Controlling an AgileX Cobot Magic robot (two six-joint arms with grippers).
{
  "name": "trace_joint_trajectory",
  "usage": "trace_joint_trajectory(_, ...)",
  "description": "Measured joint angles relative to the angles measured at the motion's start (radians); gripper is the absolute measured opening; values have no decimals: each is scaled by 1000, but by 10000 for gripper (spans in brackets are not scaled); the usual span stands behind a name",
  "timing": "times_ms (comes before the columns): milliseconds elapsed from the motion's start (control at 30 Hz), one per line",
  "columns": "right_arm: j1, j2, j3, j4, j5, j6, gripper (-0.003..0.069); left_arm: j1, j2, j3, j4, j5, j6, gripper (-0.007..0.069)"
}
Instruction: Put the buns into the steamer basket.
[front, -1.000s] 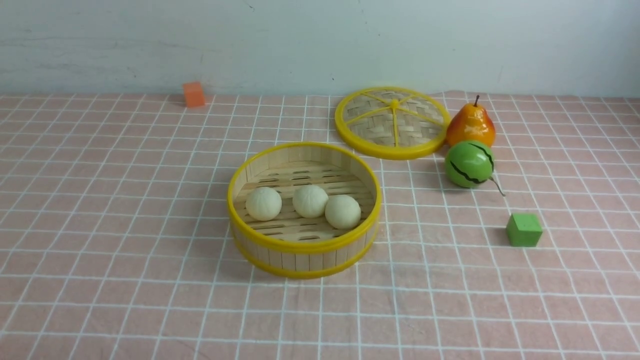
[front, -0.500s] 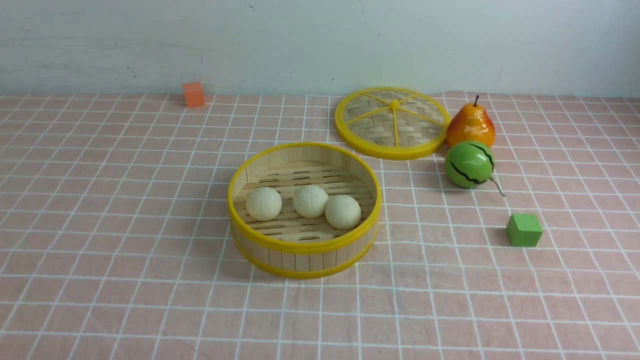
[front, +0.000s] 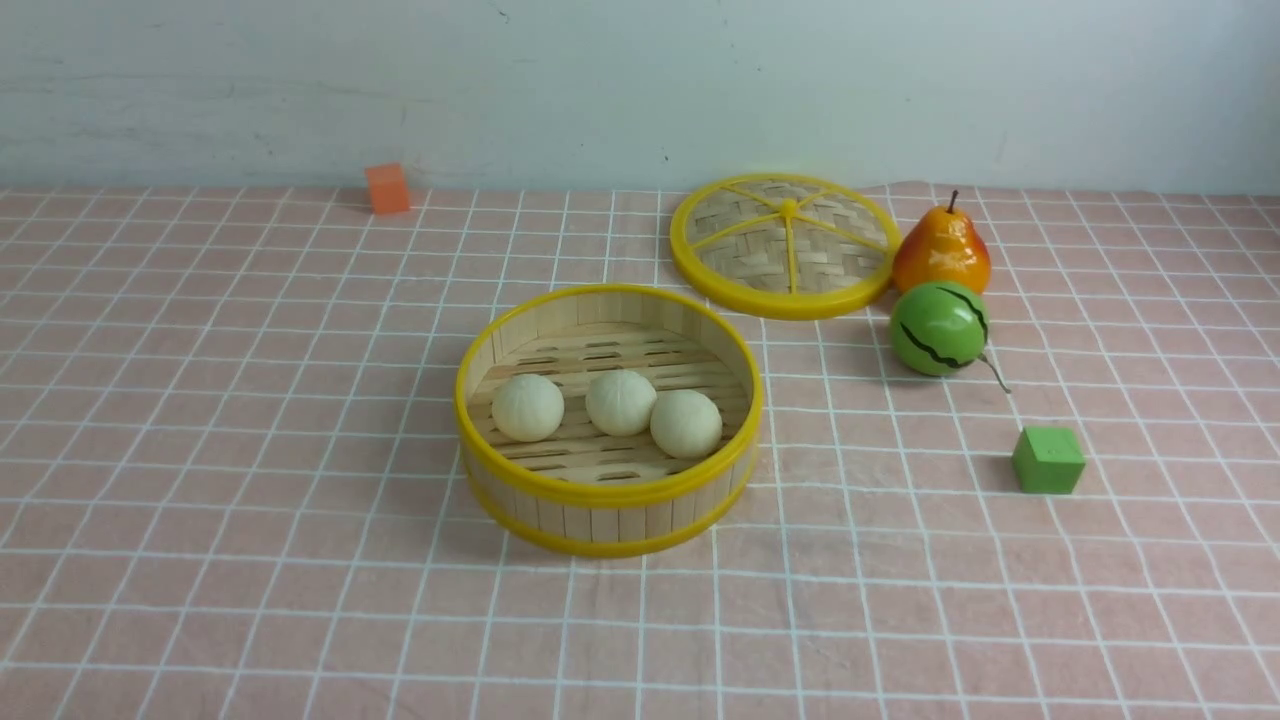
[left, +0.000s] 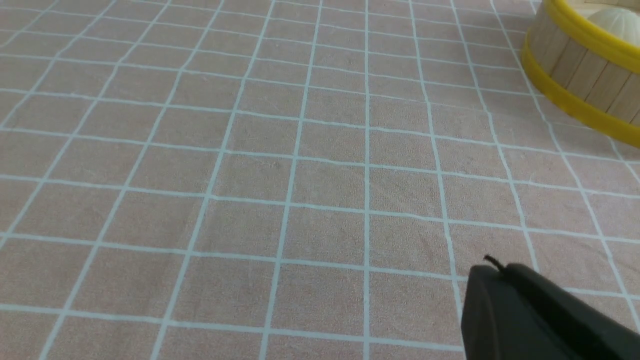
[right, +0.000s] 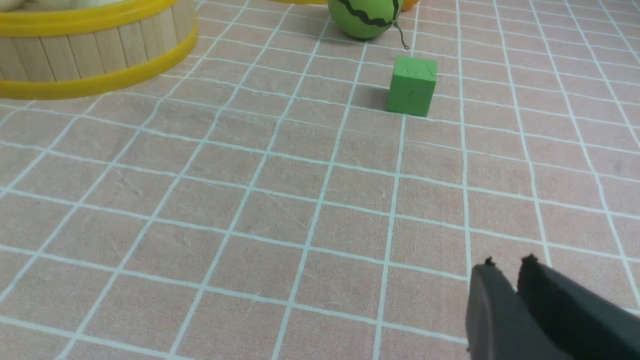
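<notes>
The three buns (front: 620, 402) lie in a row inside the steamer basket (front: 608, 490), mid-worktop (front: 250, 560). Its lid (front: 786, 246) lies flat behind, beside a pear (front: 941, 250) and a green melon ball (front: 938, 328). The left end effector (left: 492, 275) is closed and empty; the right end effector (right: 506, 272) shows a narrow gap, holding nothing

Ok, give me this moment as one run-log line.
buns: all three in steamer basket | left gripper: shut, empty | right gripper: slightly parted, empty | lid: off, behind basket
</notes>
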Motion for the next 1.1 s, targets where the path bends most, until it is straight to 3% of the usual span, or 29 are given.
trace_joint_trajectory(1100, 0, 0, 0, 0, 0, 0, 120, 0, 0, 0, -3, -2, 0, -14)
